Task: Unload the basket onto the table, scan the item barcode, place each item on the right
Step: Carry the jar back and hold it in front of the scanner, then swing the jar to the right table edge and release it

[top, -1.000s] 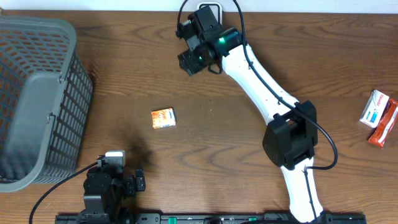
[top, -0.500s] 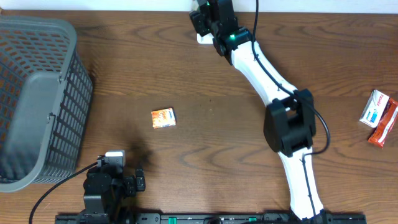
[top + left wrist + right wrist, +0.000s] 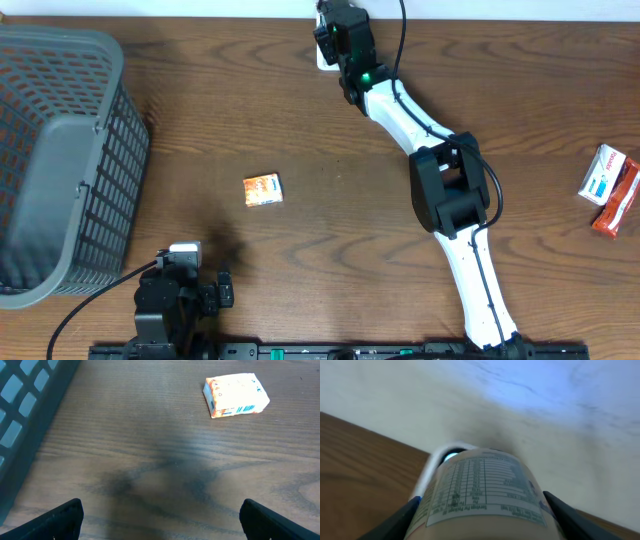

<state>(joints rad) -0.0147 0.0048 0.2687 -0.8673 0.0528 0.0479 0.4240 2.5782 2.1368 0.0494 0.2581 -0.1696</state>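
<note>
Matt wood-grain table (image 3: 200, 100), grey plastic lattice basket (image 3: 112, 160), small box (image 3: 236, 395) possibly glossy card, smooth paper-labelled container (image 3: 482, 487)

Dark brown wood grain on worktop (image 3: 330, 260); grey lattice on basket (image 3: 112, 170); orange and white on box (image 3: 263, 189); pale label with fine dark print on container (image 3: 480, 489).

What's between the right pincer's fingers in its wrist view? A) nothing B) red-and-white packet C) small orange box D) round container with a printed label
D: the labelled container fills the gap between the right pincer fingers. The orange box lies far off.
</note>
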